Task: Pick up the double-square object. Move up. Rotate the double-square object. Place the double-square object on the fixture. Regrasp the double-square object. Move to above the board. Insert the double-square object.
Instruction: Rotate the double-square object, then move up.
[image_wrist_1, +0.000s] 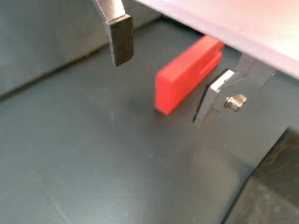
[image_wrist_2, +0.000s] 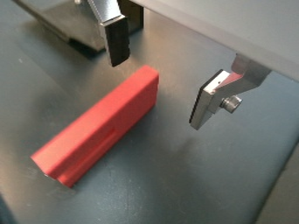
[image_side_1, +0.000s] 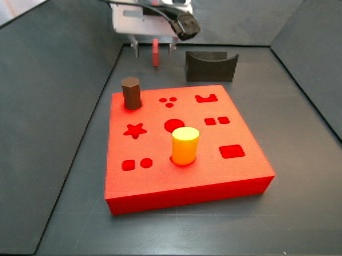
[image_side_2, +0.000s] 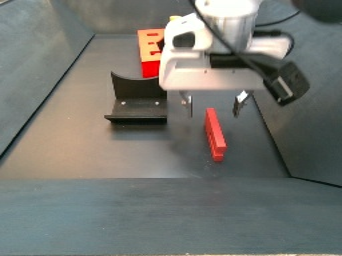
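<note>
The double-square object (image_wrist_1: 187, 74) (image_wrist_2: 100, 127) is a thin red piece lying on its edge on the dark floor. In a side view, the double-square object (image_side_2: 215, 135) is to the right of the fixture (image_side_2: 135, 103). My gripper (image_wrist_1: 160, 87) (image_wrist_2: 158, 94) is open and hangs over one end of it. That end lies between the fingers, closer to the finger (image_wrist_1: 214, 98) with the screw, and neither pad grips it. In a side view the gripper (image_side_1: 156, 55) is behind the board (image_side_1: 201, 180), left of the fixture (image_side_1: 209, 66).
A brown cylinder (image_side_1: 132, 93) and a yellow cylinder (image_side_1: 185, 146) stand upright in the red board. The board (image_side_2: 151, 45) sits behind the fixture. Grey walls (image_side_2: 54, 70) enclose the floor on all sides.
</note>
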